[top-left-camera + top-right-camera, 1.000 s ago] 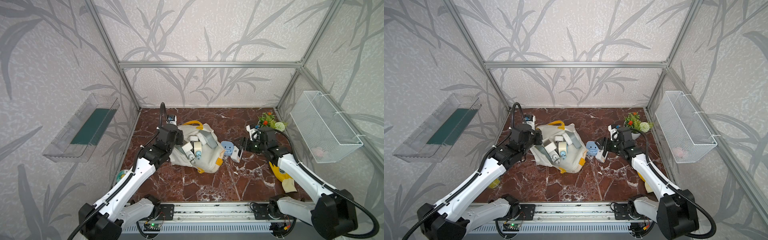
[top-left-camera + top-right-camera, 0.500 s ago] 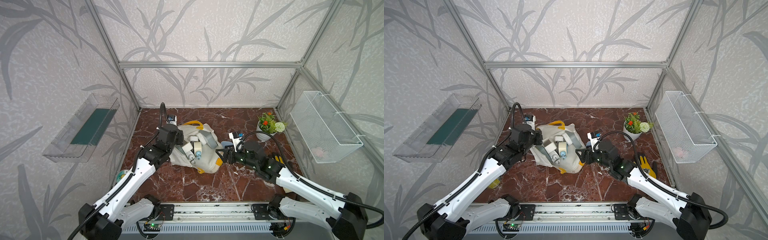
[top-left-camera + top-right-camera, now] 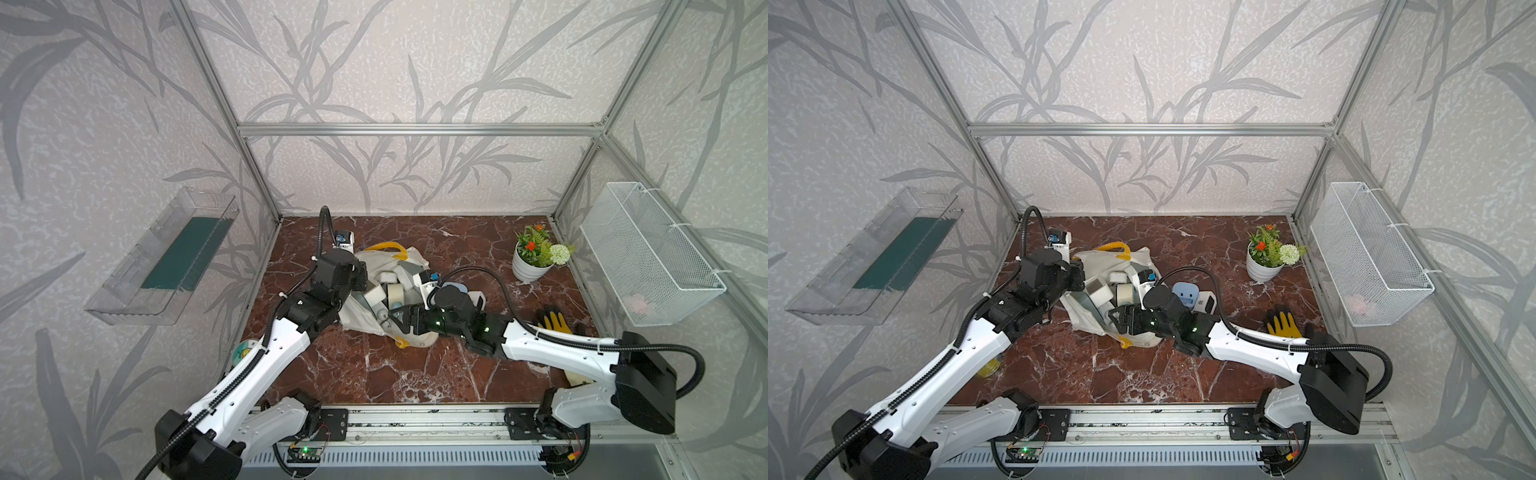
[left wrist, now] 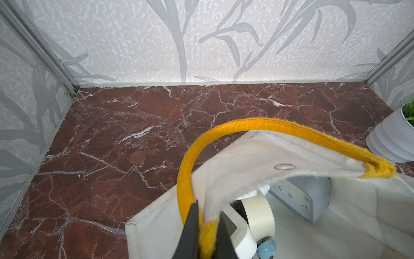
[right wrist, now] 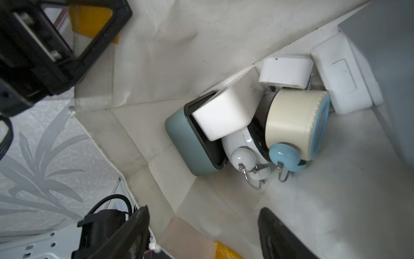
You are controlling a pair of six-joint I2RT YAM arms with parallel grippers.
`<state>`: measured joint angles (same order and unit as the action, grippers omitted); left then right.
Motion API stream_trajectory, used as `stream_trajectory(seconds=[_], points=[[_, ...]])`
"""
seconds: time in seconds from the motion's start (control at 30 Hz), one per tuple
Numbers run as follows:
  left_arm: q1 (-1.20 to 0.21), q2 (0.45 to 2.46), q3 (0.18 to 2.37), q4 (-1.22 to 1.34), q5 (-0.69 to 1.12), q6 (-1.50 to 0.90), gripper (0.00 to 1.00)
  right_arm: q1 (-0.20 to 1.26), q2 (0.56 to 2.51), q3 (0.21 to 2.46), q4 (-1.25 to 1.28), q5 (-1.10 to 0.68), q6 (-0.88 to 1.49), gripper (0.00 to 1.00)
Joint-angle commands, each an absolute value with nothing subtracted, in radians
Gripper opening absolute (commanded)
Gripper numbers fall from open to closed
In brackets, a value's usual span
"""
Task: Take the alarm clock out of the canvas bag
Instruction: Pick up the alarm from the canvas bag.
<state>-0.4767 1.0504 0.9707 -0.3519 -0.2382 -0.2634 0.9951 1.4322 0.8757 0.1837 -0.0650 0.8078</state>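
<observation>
As my right hand [image 5: 201, 224] returns: off blue clock [image 3: 1185, 293], at canvas bag [image 3: 415, 255] mouth, jaws apart, empty.
Left hand [image 4: 207, 226]: pinching yellow handle [image 4: 246, 125].
Means: more clocks [image 5: 289, 125] inside, probably another grab.

Cream canvas bag [image 3: 359, 318] slumped mid-table, mouth open; several alarm clocks [image 5: 226, 112] piled inside.

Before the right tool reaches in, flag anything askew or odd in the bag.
The canvas bag lies slumped rather than upright, with the left tool pinching its yellow handle. Inside, the alarm clocks are heaped and tilted against each other. Nothing looks spilled or broken.
</observation>
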Motion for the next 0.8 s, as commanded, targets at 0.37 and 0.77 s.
stream_trajectory(seconds=[0.37, 0.77], points=[[-0.487, 0.977, 0.937, -0.275, -0.211, -0.235, 0.00, 0.978, 1.701, 1.016, 0.358, -0.073, 1.049, 0.82], [-0.494, 0.973, 0.930, -0.282, -0.214, -0.216, 0.00, 0.941, 1.819, 1.069, 0.432, -0.078, 1.209, 0.84]])
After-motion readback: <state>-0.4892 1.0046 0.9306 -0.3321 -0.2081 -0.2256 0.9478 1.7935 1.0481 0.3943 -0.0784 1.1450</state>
